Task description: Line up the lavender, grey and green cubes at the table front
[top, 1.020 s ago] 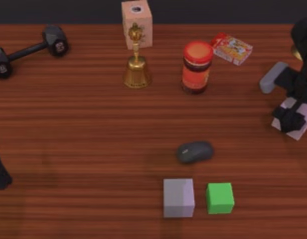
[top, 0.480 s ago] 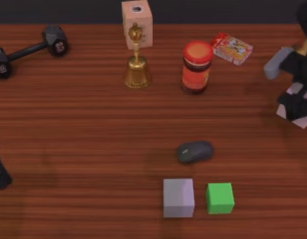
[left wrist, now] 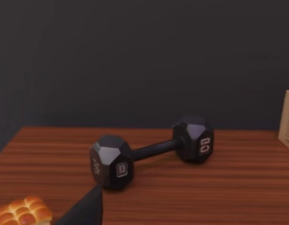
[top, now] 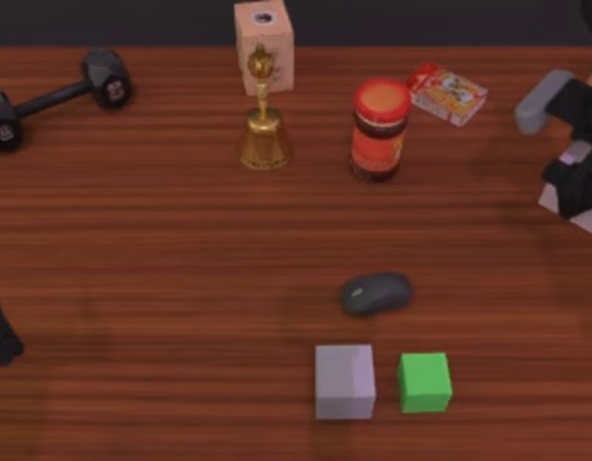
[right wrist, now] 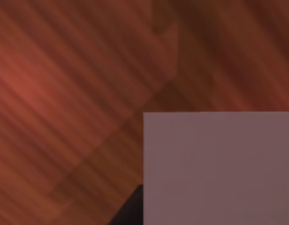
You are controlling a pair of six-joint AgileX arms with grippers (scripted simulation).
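The bluish-grey cube (top: pixel 344 381) and the smaller green cube (top: pixel 424 381) sit side by side near the front edge of the table (top: pixel 161 240), a small gap between them. At the table's right edge my right gripper (top: pixel 575 187) is shut on the lavender cube (top: pixel 586 218), which it largely covers from above. In the right wrist view the lavender cube (right wrist: pixel 219 168) hangs clear above the wood. My left gripper (top: pixel 0 336) is parked at the left edge, open, with one dark fingertip (left wrist: pixel 90 208) showing and nothing in it.
A dark mouse (top: pixel 375 293) lies just behind the grey cube. Along the back stand a dumbbell (top: pixel 56 94), a brass bell (top: pixel 263 125), a tan-pink block with a hole (top: pixel 263 38), a red jar (top: pixel 380 128) and a snack box (top: pixel 448 93). Bread (left wrist: pixel 20 213) lies near the left gripper.
My right gripper has risen with the lavender cube, shifting toward the back and the right edge. The other cubes and the left arm have not moved.
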